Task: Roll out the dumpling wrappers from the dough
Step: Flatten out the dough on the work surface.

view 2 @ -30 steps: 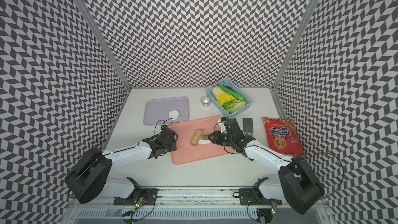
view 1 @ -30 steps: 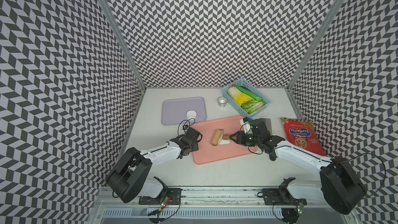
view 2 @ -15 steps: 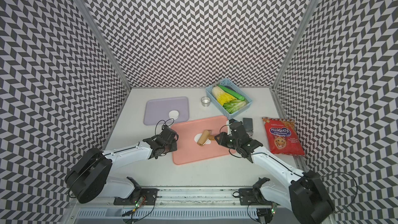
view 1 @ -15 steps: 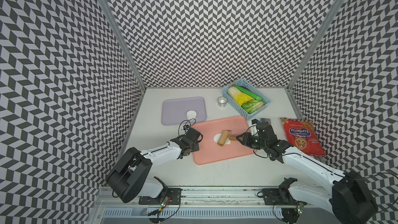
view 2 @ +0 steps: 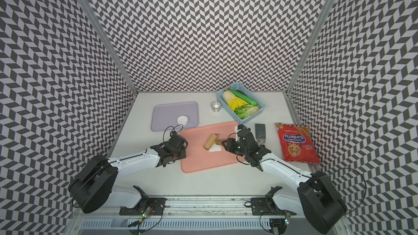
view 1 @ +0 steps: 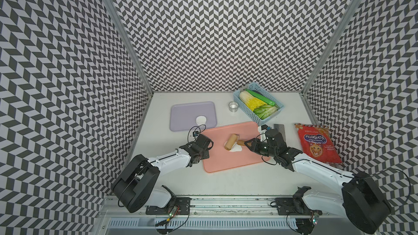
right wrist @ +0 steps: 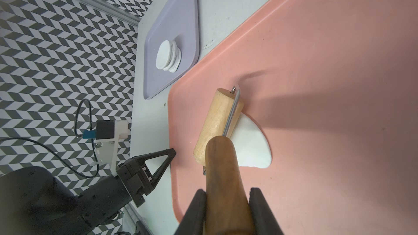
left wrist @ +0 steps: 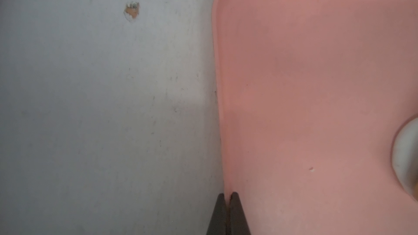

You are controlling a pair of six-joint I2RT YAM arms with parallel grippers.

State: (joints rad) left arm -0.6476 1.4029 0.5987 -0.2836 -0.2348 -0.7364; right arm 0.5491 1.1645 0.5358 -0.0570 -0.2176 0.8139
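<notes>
Top-view clock, 12 = back wall. Pink board [view 1: 235, 163] sits mid-worktop [view 1: 226, 181]. The dough [right wrist: 251, 145] is a flat white sheet with an uneven outline, lying near the board's centre. A wooden roller [right wrist: 217, 120] rests on it and covers its 10 o'clock part, so bare dough shows at the roller's 5 o'clock side.

Right claw [right wrist: 228, 192] comes in from 3 o'clock, clamped on the roller's dark wooden handle [right wrist: 222, 166] with one finger on each side.

Left claw [left wrist: 228, 196] is at the board's 9 o'clock edge. Its fingers are together, pinching the board's rim, with the tips low on the worktop.

The dumpling wrappers [right wrist: 166, 56] are a small stack of round white discs. They sit on a lilac tray [view 1: 185, 114] at 10 o'clock of the board, near the tray's 4 o'clock corner and well apart from the dough.

Metal ring cup [view 1: 233, 106] stands at 12 o'clock of the board, just beside a blue basket [view 1: 272, 116] of greens at 1 o'clock. Red snack bag [view 1: 316, 143] lies flat at 3 o'clock.
</notes>
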